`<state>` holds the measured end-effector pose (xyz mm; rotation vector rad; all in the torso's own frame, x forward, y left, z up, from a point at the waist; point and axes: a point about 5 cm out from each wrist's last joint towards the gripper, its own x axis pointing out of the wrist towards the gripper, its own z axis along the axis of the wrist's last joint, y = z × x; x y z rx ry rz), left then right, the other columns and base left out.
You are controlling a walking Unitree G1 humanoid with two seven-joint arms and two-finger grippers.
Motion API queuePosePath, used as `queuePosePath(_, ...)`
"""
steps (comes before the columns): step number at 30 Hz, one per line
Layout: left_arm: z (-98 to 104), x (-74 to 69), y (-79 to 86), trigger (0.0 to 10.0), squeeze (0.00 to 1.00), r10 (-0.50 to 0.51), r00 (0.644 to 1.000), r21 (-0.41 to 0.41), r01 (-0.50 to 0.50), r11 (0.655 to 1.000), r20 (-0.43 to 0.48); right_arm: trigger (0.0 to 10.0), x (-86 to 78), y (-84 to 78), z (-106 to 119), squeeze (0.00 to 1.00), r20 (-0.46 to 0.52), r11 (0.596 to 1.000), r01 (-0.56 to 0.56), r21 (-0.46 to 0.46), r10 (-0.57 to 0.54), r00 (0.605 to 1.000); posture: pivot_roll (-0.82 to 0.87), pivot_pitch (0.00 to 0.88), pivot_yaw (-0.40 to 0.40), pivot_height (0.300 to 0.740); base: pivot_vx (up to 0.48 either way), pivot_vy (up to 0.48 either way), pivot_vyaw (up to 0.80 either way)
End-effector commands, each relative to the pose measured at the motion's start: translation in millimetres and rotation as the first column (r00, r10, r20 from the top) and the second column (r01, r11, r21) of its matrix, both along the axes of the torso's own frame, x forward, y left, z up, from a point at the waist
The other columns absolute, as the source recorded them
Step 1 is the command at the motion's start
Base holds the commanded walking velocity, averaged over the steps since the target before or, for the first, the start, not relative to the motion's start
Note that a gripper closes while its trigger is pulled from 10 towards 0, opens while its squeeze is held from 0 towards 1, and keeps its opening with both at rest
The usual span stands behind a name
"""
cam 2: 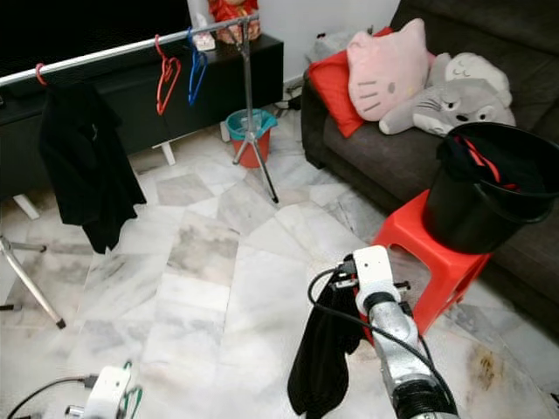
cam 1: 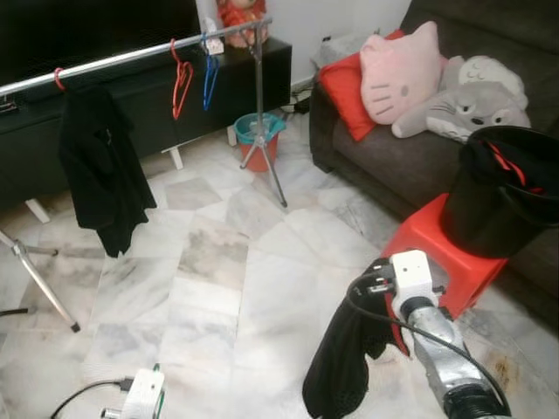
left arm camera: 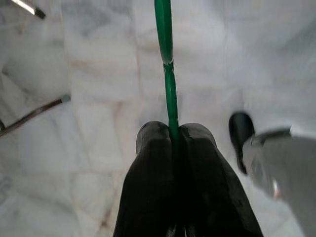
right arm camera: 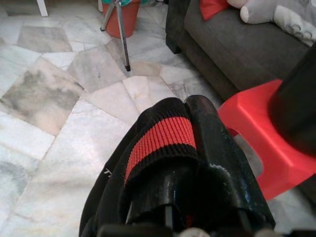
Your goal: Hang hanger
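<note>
Low over the marble floor [cam 1: 218, 288], the left gripper [left arm camera: 173, 136] pinches a green hanger [left arm camera: 167, 59] tight between its 2 black fingers, while the right gripper [right arm camera: 190, 111] is clamped on a black garment [cam 1: 341, 362] with a red stripe, near the red stool [cam 1: 437, 249].

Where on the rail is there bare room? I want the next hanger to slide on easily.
The rail is bare between the black garment and the red hanger. Toward the stand it is crowded: the blue hanger sits right beside the red one.
</note>
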<state>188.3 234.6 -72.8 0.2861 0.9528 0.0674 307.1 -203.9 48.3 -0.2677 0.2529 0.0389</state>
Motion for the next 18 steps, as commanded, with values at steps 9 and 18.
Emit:
queuePosePath(9, 18, 27.0, 4.5, 10.0, 0.00, -0.023, 0.991, 0.031, 0.019, 0.999, 0.133, 10.0, 4.8, -3.0, 20, 0.00, 0.023, 0.999, -0.031, -0.032, 0.032, 0.999, 0.10, 0.000, -0.035, 0.740, 0.000, 0.000, 0.00)
queuePosePath(18, 110, 112.1, -15.2, 10.0, 0.00, -0.267, 0.789, -0.038, 0.344, 0.938, 0.553, 10.0, 30.2, 9.2, 29, 0.00, -0.122, 0.994, -0.079, -0.076, 0.069, 0.990, 0.12, 0.000, -0.048, 0.740, 0.000, 0.000, 0.00)
